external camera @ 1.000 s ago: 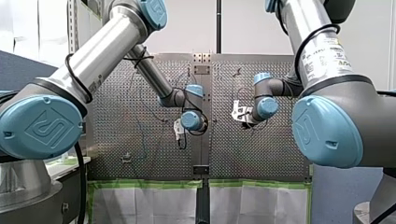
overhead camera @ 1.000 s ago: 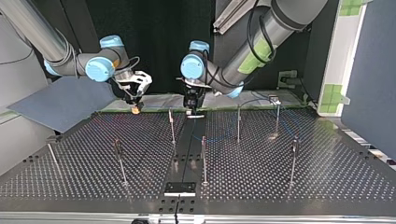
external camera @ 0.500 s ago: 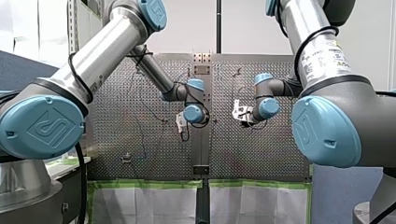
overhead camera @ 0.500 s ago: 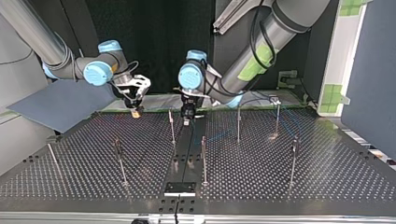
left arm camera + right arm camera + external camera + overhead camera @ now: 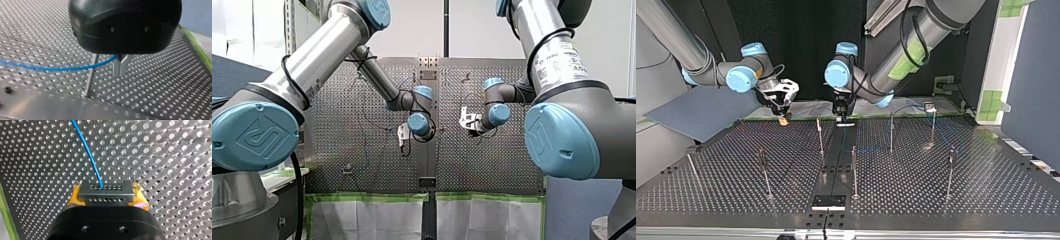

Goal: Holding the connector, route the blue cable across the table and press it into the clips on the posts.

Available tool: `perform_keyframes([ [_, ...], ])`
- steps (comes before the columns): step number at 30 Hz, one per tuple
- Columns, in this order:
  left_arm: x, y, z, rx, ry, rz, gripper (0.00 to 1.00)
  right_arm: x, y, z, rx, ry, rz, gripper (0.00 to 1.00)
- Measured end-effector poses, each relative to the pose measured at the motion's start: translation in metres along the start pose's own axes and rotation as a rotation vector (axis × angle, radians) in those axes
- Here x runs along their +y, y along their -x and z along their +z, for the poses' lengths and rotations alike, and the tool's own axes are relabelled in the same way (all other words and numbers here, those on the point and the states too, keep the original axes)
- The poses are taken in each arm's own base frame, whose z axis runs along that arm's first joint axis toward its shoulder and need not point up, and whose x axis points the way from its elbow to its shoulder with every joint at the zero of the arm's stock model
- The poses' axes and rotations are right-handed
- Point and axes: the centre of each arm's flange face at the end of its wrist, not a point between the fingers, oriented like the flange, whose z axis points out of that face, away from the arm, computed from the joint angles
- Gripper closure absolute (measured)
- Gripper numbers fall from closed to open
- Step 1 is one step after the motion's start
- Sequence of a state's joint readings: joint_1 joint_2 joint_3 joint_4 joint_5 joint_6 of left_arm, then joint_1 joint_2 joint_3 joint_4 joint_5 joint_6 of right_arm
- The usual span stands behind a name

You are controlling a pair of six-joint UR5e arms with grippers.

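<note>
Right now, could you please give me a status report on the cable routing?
Right gripper shut on connector. Left gripper shut on blue cable beside a post. No obstruction seen.

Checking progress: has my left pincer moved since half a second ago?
Yes: my left pincer shifted toward the top view's right, away from the nearest post.

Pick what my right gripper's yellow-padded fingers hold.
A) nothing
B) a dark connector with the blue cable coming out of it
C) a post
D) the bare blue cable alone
B: in the right wrist view the right gripper has its fingers clamped on either side of the connector, and the blue cable runs out of it.
</note>
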State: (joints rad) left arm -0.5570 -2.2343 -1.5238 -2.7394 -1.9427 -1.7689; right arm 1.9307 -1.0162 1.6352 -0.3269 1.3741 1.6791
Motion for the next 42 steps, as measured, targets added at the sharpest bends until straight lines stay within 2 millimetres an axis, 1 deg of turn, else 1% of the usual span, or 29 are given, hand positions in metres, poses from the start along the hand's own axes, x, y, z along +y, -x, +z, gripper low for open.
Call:
perform_keyframes([
  [5, -0.004, 0.013, -0.002, -0.021, -0.026, -0.01, 1.0, 0.001, -0.004, 0.002, 0.007, -0.002, 0.0, 1.0],
  [10, -0.005, 0.016, -0.001, -0.031, -0.038, -0.016, 1.0, 0.003, -0.011, 0.004, 0.013, 0.0, 0.003, 1.0],
  [17, -0.006, 0.02, 0.006, -0.069, -0.075, -0.042, 1.0, 0.006, -0.015, 0.005, 0.019, 0.004, 0.007, 1.0],
  [27, -0.003, 0.027, 0.017, -0.121, -0.108, -0.07, 1.0, 0.013, -0.032, 0.012, 0.054, 0.007, 0.015, 1.0],
  [30, -0.003, 0.024, 0.022, -0.122, -0.116, -0.073, 1.0, 0.015, -0.034, 0.013, 0.058, 0.01, 0.016, 1.0],
  [34, -0.006, 0.015, 0.031, -0.107, -0.127, -0.068, 1.0, 0.018, -0.035, 0.014, 0.062, 0.016, 0.017, 1.0],
  [37, -0.008, 0.009, 0.041, -0.105, -0.132, -0.069, 1.0, 0.022, -0.036, 0.015, 0.065, 0.022, 0.018, 1.0],
  [42, -0.004, 0.0, 0.06, -0.097, -0.122, -0.07, 1.0, 0.033, -0.041, 0.016, 0.079, 0.035, 0.021, 1.0],
])
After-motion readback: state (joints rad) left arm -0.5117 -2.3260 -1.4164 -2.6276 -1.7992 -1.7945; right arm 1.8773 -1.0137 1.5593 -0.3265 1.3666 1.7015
